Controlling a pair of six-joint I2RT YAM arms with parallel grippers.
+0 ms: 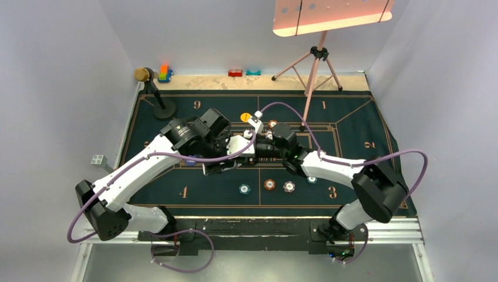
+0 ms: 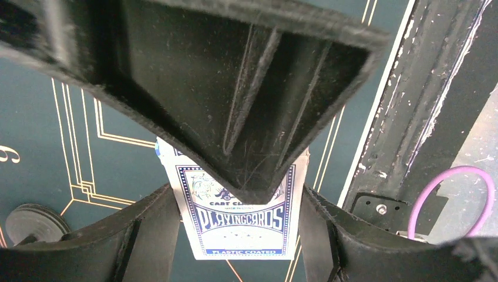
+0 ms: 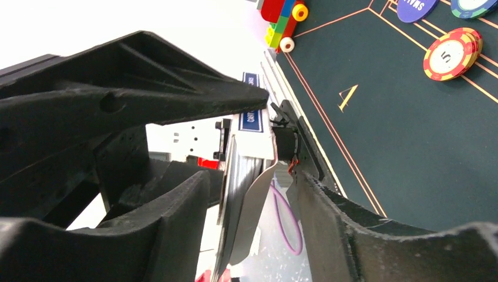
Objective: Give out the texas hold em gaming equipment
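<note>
My left gripper (image 2: 238, 238) is shut on a blue-patterned playing-card box (image 2: 242, 220) and holds it above the dark green mat (image 1: 176, 176) at mid-table. My right gripper (image 3: 252, 226) is open and straddles the same box (image 3: 238, 170), seen edge-on with a bent flap (image 3: 259, 194) that stands apart from its right finger. In the top view the two grippers meet at the box (image 1: 241, 145). Teal (image 1: 244, 188), orange (image 1: 269, 184) and white (image 1: 289, 187) chips lie near the front. A yellow button (image 1: 245, 117) and a dark-blue button (image 1: 191, 162) lie on the mat. No red triangle marker shows.
A pink tripod (image 1: 316, 64) with a flat panel stands at the back right. A microphone stand (image 1: 163, 107) is at the back left. Toy blocks (image 1: 165, 73) sit along the far edge. A red-and-yellow chip (image 3: 453, 54) lies right of my right gripper.
</note>
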